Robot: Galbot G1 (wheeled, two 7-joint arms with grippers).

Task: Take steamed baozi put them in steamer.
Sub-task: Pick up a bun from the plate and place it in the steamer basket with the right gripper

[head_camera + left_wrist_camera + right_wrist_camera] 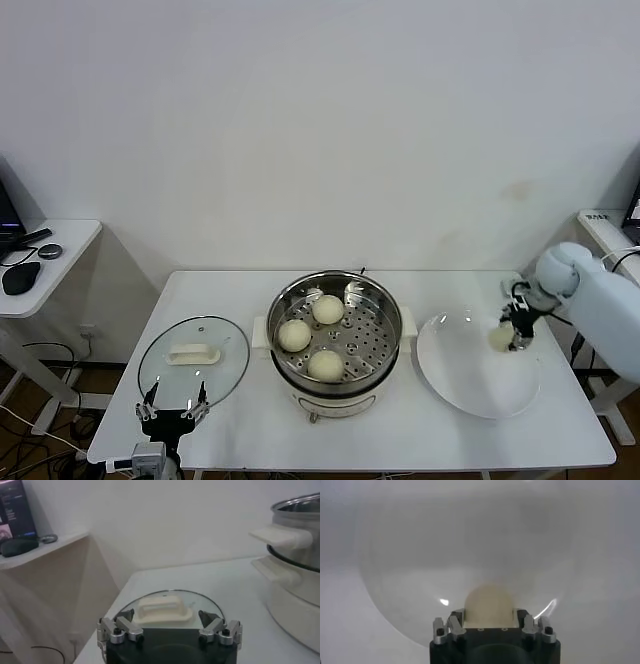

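Three steamed baozi lie on the perforated tray inside the steamer, a shiny steel pot on a white base at the table's middle. A fourth baozi sits over the white plate's far right part, and my right gripper is shut on it. In the right wrist view this cream bun fills the gap of the right gripper, a finger against each side. My left gripper is parked open at the table's front left edge, empty.
A round glass lid with a white handle lies flat left of the steamer, just beyond the left gripper. The white plate lies right of the steamer. A side desk with dark items stands far left.
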